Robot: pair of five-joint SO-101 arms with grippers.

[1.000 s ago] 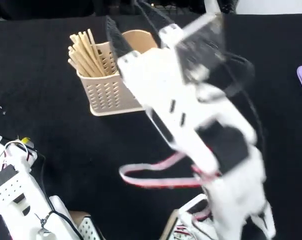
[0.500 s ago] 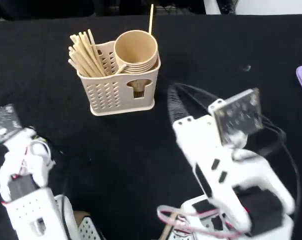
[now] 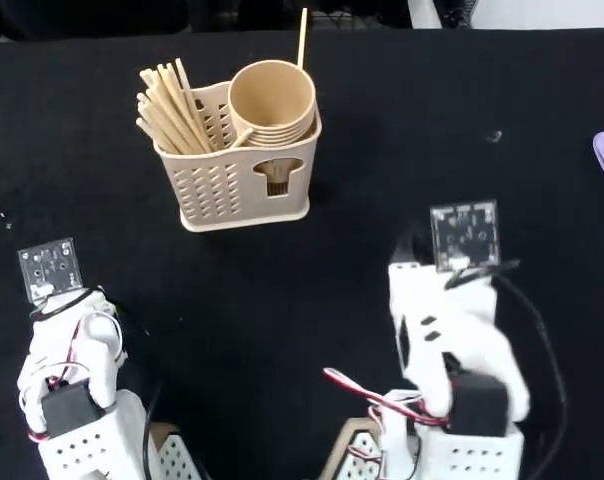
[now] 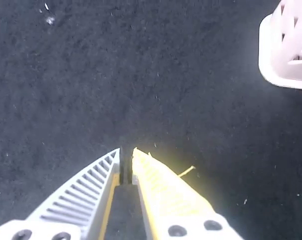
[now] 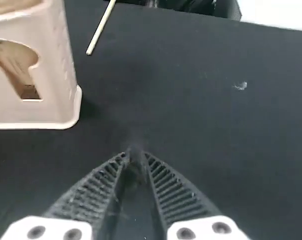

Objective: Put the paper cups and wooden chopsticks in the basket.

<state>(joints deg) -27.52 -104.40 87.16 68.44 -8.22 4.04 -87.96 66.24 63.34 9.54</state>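
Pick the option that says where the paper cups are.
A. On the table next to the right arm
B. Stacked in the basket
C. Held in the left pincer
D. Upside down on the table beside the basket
B: the high view shows the cups nested upright inside the basket, in the compartment beside the chopsticks.

The basket (image 3: 237, 190) is moulded cream plastic, perforated and smooth, with a faint sheen. Inside the basket, the paper cups (image 3: 272, 100) are matt tan paper and the wooden chopsticks (image 3: 172, 110) are bare pale wood. Under the basket, the table (image 3: 132, 260) carries black matt cloth flecked with lint. The left gripper (image 4: 126, 152) is ribbed white and yellow plastic. The right gripper (image 5: 136, 155) is ribbed black plastic.
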